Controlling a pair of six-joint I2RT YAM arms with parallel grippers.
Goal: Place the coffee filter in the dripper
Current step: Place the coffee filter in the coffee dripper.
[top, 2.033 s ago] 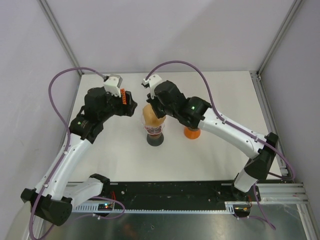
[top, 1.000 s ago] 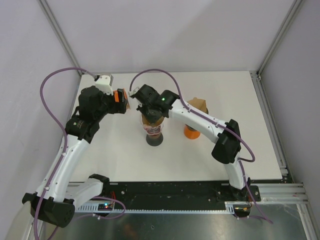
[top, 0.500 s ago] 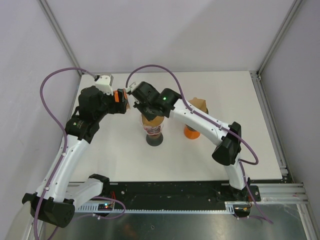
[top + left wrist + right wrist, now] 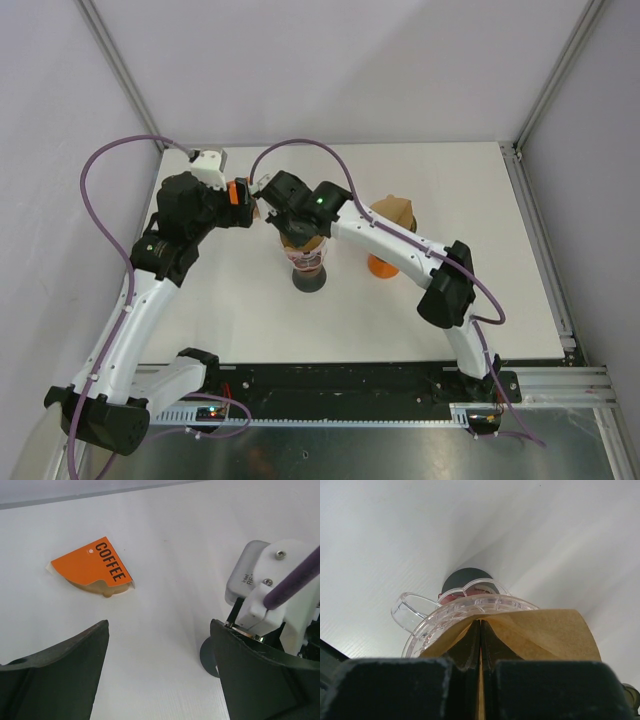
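Observation:
A clear plastic dripper (image 4: 445,620) sits on a dark round base (image 4: 467,577) in the middle of the white table; it also shows in the top view (image 4: 308,258). My right gripper (image 4: 481,625) is shut on a brown paper coffee filter (image 4: 545,630) and holds it down into the dripper's mouth. In the top view the right gripper (image 4: 288,222) covers most of the filter (image 4: 303,243). My left gripper (image 4: 159,625) is open and empty, just left of the dripper in the top view (image 4: 247,202).
An orange packet marked COFFEE (image 4: 92,567) lies on the table ahead of the left gripper. An orange holder (image 4: 383,265) with brown filters (image 4: 397,212) stands right of the dripper. The right wrist's camera housing (image 4: 270,585) is close beside the left gripper.
The right gripper with the filter has shifted slightly left over the dripper. The left arm drew back to the left two seconds ago and has stayed still since.

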